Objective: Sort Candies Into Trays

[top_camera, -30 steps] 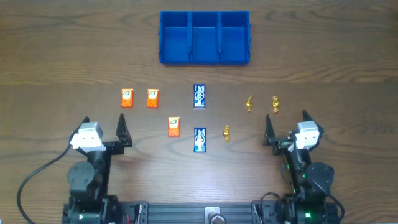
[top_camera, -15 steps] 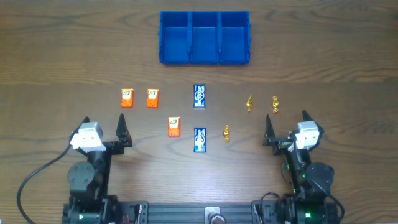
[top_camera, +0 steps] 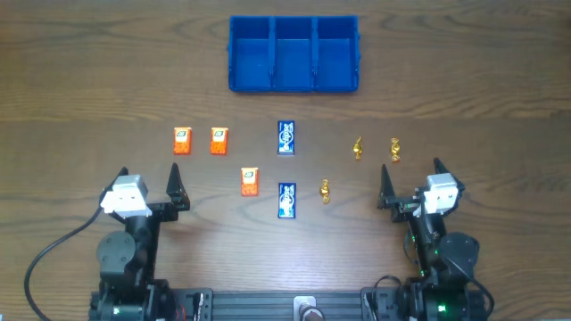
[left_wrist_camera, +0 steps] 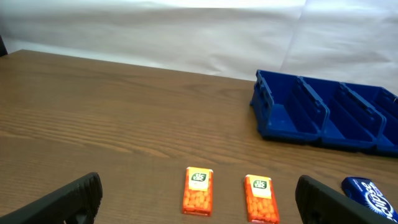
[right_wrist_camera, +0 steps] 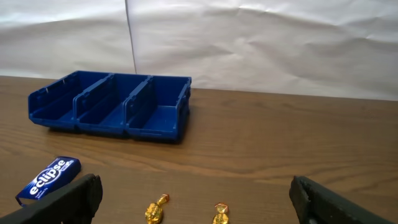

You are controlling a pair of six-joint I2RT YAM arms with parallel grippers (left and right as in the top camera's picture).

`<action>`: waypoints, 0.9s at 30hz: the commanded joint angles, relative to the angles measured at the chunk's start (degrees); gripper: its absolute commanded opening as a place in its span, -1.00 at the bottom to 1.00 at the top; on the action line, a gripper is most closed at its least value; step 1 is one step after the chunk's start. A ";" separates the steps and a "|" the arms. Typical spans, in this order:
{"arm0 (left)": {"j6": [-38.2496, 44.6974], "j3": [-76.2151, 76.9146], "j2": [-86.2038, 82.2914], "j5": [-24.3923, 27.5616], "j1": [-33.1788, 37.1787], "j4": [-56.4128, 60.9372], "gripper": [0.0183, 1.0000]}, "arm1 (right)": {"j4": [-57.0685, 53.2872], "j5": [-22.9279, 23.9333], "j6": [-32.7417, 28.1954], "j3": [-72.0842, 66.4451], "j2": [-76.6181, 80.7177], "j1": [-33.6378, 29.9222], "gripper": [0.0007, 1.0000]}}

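- left gripper (top_camera: 150, 176): fingers spread wide, gripping nothing and touching nothing; three orange mint boxes (top_camera: 219, 141) lie on the wooden table (top_camera: 80, 89) just ahead of it
- right gripper (top_camera: 411, 169): fingers equally wide apart, empty; three gold-wrapped candies (top_camera: 358, 148) lie near its fingertips
- two blue gum packs (top_camera: 286, 138) lie between those groups; the blue three-bin tray (top_camera: 294, 86) stands well beyond all the candies

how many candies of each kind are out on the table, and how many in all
orange mint boxes: 3
blue gum packs: 2
gold-wrapped candies: 3
total: 8
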 commanded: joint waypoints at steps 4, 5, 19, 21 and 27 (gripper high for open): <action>0.74 -1.90 -1.14 -0.33 1.44 -0.94 1.00 | -0.09 -0.07 -0.70 -0.44 0.15 0.66 1.00; 0.74 -1.90 -1.14 -0.31 2.19 -0.98 0.99 | -0.09 -0.07 -0.70 -0.44 0.15 0.66 1.00; 5.77 31.21 20.46 0.13 4.74 -23.43 1.00 | -0.07 -0.07 -0.70 -0.44 0.15 0.66 1.00; 6.27 40.74 29.79 0.15 4.66 -29.18 1.00 | -0.09 -0.07 -0.70 -0.44 0.15 0.66 1.00; 8.72 55.60 54.99 5.46 2.43 -37.00 1.00 | -0.07 -0.07 -0.70 -0.44 0.15 0.66 1.00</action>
